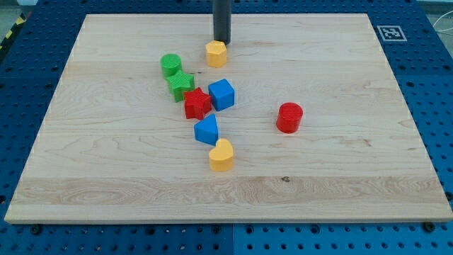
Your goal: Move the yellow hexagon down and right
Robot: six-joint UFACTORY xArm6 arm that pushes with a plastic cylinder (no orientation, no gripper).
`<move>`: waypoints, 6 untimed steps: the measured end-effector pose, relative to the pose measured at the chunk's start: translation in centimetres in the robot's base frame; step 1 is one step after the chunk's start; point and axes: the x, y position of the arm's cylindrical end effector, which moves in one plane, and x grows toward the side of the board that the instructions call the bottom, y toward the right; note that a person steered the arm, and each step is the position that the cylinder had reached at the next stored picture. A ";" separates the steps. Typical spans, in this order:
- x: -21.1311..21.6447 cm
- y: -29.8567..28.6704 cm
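The yellow hexagon [216,53] lies on the wooden board [340,163] near the view's top centre. My tip [221,42] stands just above and slightly right of it, touching or nearly touching its top edge. Below and left of the hexagon are a green cylinder [170,65] and a green star [180,84]. A red star [197,103] and a blue cube [221,94] sit side by side below the hexagon.
A blue triangular block [207,130] and a yellow heart [221,156] lie lower at centre. A red cylinder [289,117] stands alone to the view's right. A black-and-white marker tag [388,32] is at the board's top right corner.
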 end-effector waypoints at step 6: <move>11.1 4.8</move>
